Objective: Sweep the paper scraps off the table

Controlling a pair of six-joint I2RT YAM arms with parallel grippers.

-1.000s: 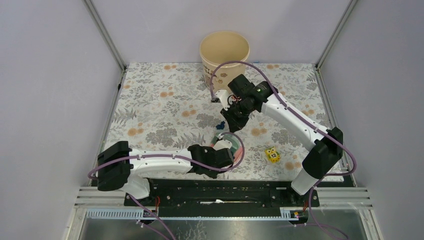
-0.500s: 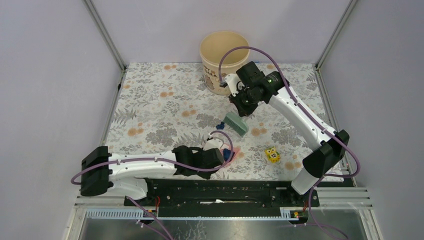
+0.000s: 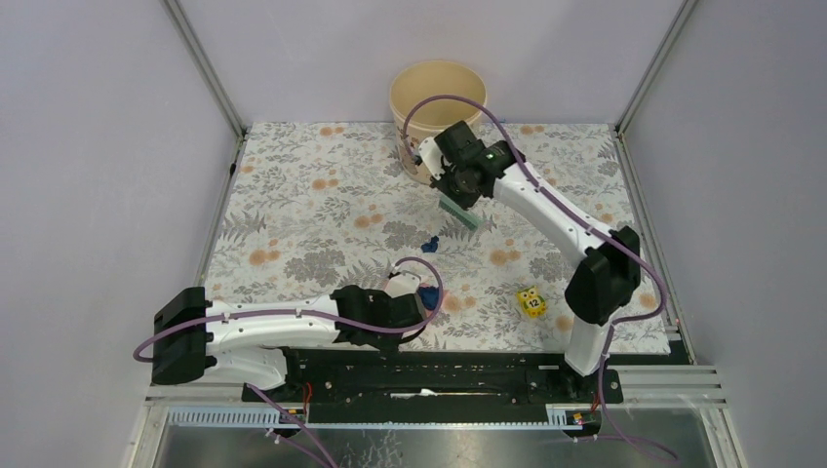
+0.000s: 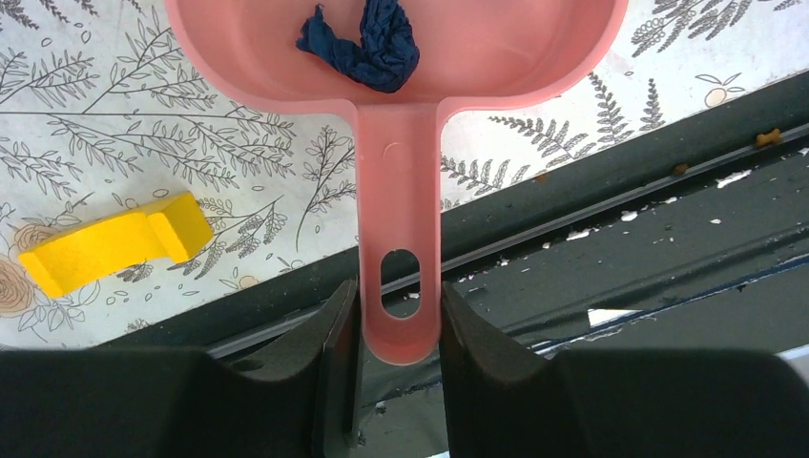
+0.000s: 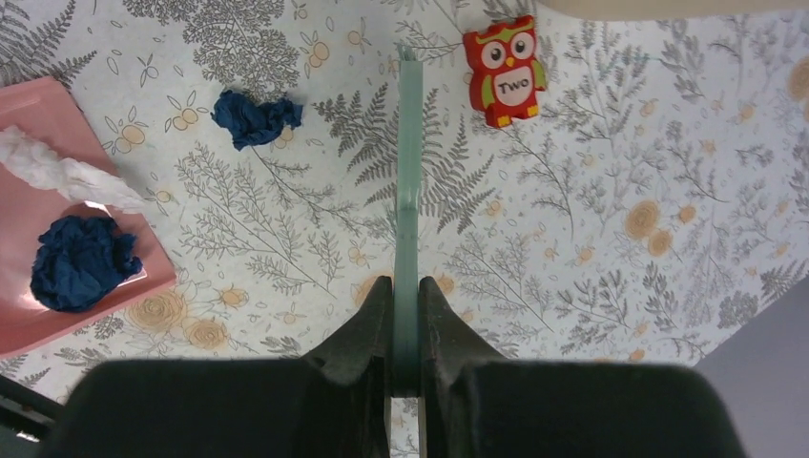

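My left gripper [image 4: 398, 305] is shut on the handle of a pink dustpan [image 4: 401, 219], which reaches out over the table's near edge. A crumpled navy paper scrap [image 4: 367, 43] lies in the pan. The right wrist view shows that same pan [image 5: 29, 124] with the navy scrap [image 5: 81, 262] and a pale twisted strip [image 5: 57, 172]. Another navy scrap [image 5: 256, 117] lies loose on the floral table [image 3: 312, 195], also visible from above [image 3: 428, 244]. My right gripper [image 5: 405, 291] is shut on a thin green brush [image 5: 408, 191], held behind that scrap, near the bucket.
A beige bucket [image 3: 438, 88] stands at the table's back edge, just behind the right gripper [image 3: 456, 195]. A red owl toy [image 5: 510, 62] lies past the brush tip. A yellow cube [image 3: 531, 302] sits near the front right, and a flat yellow piece [image 4: 114, 243] lies beside the dustpan.
The right arm has carried the brush from beside the dustpan back toward the bucket. The left arm has drawn the dustpan a little left and nearer the front edge.
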